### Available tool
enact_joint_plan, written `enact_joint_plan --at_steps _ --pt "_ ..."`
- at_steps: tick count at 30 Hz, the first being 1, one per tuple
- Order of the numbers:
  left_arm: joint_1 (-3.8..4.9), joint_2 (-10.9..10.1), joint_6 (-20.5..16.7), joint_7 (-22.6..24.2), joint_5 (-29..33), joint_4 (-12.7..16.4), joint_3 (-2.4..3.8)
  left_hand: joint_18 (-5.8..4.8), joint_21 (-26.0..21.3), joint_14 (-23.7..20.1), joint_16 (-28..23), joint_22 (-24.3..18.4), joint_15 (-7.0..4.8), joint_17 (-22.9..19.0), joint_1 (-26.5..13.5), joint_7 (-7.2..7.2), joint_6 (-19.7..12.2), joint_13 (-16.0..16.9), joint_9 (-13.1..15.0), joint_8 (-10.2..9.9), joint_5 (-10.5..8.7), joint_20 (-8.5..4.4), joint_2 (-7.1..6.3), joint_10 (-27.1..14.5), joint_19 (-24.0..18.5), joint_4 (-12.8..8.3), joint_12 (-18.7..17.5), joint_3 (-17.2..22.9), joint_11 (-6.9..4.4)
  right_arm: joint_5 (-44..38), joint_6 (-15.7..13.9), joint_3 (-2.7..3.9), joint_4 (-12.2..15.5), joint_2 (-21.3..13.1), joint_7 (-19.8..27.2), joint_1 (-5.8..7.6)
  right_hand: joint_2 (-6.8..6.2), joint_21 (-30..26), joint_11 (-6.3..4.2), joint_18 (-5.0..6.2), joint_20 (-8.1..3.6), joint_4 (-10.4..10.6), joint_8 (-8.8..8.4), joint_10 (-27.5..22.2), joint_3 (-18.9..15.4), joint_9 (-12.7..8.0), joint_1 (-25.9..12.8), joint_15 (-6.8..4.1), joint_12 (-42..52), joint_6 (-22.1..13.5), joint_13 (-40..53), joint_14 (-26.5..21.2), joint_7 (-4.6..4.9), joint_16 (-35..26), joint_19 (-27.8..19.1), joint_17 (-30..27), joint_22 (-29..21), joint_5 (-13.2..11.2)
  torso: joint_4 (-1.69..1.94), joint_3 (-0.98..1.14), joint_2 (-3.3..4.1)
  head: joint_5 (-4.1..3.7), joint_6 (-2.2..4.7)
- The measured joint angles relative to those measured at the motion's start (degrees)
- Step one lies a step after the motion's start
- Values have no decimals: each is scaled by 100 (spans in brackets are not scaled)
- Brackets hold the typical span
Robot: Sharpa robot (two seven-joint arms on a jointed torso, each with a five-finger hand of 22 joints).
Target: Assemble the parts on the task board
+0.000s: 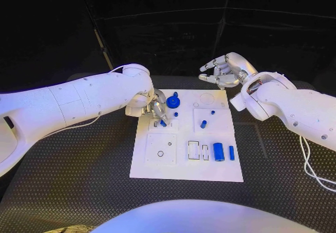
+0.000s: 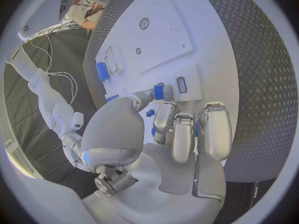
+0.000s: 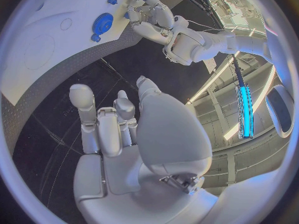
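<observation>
Left hand (image 1: 148, 108) pinching upright blue part (image 1: 162, 123) over task board (image 1: 188, 167); right hand (image 1: 220, 72) empty, fingers apart.

The flat white task board (image 1: 210, 170) looks like smooth matt plastic. The black table (image 1: 70, 184) under it carries a rough, raised diamond-tread pattern with a dull rubbery look. The small blue cylinder part (image 1: 218, 152) near the board's near edge and the blue toothed gear part (image 1: 173, 102) near its far edge look like smooth plastic. The silver left hand (image 2: 181, 129) shows brushed metal-like fingers; the white arm shells (image 1: 77, 99) are glossy plastic.
</observation>
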Motion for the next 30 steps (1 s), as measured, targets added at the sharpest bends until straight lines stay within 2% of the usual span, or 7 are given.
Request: enact_joint_plan --at_steps 14,30 --pt "-40 -315 -475 -15 103 423 -18 0 0 0 0 0 0 0 33 -12 12 28 19 6 -4 0 34 11 0 -32 0 -32 -11 0 3 0 -8 -9 2 -1 0 0 0 1 0 0 0 0 0 0 0 0 0 0 0 0 0 0 0 -1 0 0 10 1 -7 3 0" --pt "-79 -296 -743 -33 138 423 -18 0 0 0 0 0 0 0 38 -12 14 37 29 6 18 0 38 21 0 -32 0 -32 -20 0 12 -1 -11 -15 3 -4 0 0 0 0 0 -16 24 0 -16 0 0 0 0 0 0 0 0 0 0 -1 -4 0 -1 3 -5 24 20"
